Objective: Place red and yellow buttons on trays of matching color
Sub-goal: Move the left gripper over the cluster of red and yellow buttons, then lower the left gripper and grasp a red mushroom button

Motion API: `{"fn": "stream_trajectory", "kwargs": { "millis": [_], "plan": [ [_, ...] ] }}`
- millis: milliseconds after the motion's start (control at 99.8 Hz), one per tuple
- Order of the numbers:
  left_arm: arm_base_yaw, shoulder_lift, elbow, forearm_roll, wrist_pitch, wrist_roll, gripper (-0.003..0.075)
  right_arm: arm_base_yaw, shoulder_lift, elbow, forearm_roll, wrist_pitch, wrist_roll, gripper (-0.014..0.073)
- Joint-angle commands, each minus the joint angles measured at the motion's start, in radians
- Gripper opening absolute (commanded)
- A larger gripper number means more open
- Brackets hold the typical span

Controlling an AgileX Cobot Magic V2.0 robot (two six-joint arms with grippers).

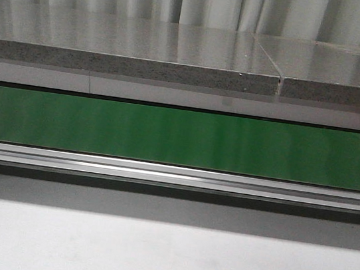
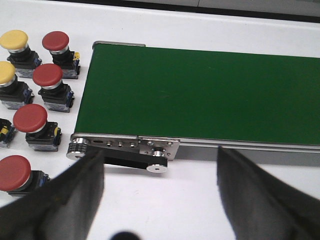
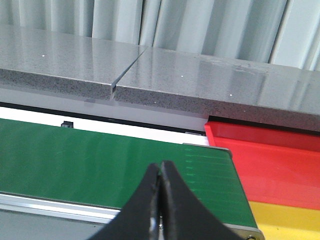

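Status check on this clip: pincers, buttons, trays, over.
Left pincer open, empty; right pincer shut, empty. Red buttons and yellow buttons grouped beside the green belt. Red tray and yellow tray empty where visible. Belt bare.

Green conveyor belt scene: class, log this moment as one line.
left gripper open, empty | right gripper shut, empty | green conveyor belt bare | red and yellow push buttons unpicked

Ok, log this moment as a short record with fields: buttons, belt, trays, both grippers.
red buttons: four visible beside the belt's end, e.g. one
yellow buttons: two visible, e.g. one
conveyor belt: green, nothing on it in any view
red tray: at the belt's other end, nothing visible in it
yellow tray: next to the red tray, only partly in view
left gripper: open, holding nothing
right gripper: shut, holding nothing
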Motion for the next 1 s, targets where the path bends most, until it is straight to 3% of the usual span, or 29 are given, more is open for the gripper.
{"fn": "stream_trajectory", "kwargs": {
  "millis": [0, 160, 391, 842, 992],
  "plan": [
    [-0.009, 0.007, -0.034, 0.0, -0.067, -0.009, 0.0582, 0.001, 0.0, -0.009, -0.009, -0.08, -0.001, -0.0068],
    [-0.009, 0.007, -0.034, -0.042, -0.059, -0.026, 0.0566, 0.001, 0.0, -0.009, -0.009, -0.08, -0.001, -0.0068],
    [0.043, 0.061, -0.034, 0.0, -0.05, -0.207, 0.0566, 0.001, 0.0, -0.009, -0.009, -0.08, -0.001, -0.0068],
    [0.369, 0.317, -0.034, 0.01, -0.08, -0.196, 0.0566, 0.001, 0.0, -0.009, -0.009, -0.08, -0.001, -0.0068],
    [0.434, 0.37, -0.034, 0.012, -0.103, -0.192, 0.0566, 0.001, 0.0, -0.009, -0.009, -0.08, -0.001, -0.0068]
  ]
}}
